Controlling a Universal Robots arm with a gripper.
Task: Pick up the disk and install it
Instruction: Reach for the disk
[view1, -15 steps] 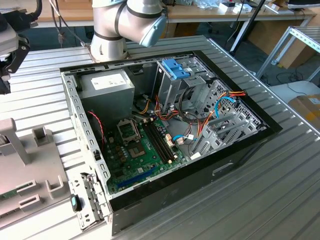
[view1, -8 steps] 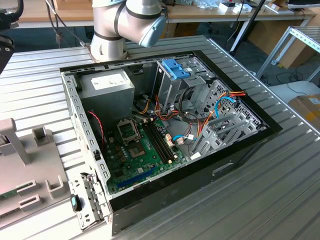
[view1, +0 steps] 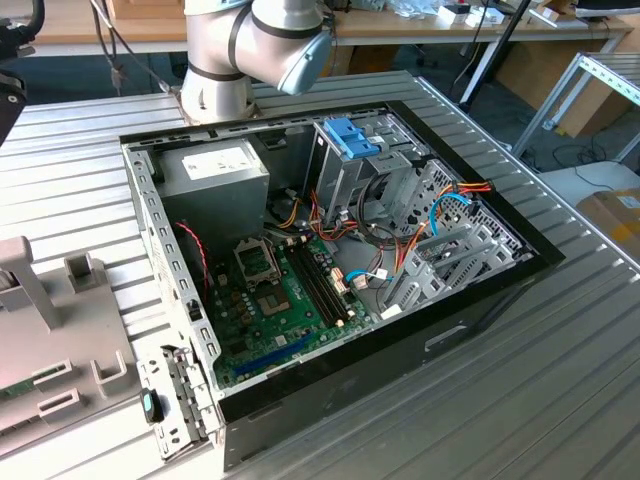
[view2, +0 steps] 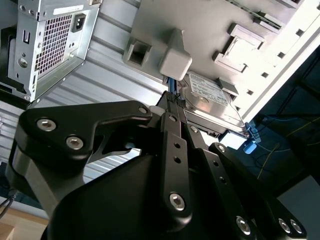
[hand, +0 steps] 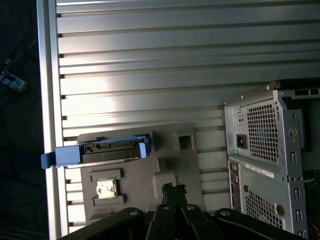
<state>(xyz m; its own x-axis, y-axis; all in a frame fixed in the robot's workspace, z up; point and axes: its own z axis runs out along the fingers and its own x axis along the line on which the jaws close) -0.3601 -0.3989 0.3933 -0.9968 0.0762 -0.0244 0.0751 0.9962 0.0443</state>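
Currently, one disk (hand: 102, 150) in a light-blue carrier (hand: 57, 157) stands on edge in a grey fixture tray (hand: 167, 160) on the ribbed metal counter (hand: 150, 65), its white label (view2: 207, 90) too small to read. The gripper (hand: 172, 189) hovers over the tray, jaws narrow, holding nothing. One open computer case (view1: 330, 260) sits nearby.

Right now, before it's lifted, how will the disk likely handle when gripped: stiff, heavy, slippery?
The disk looks like a rigid metal block, so probably stiff and heavy for its size. Its smooth casing may be slippery; the light-blue carrier rail seems plastic and might flex.
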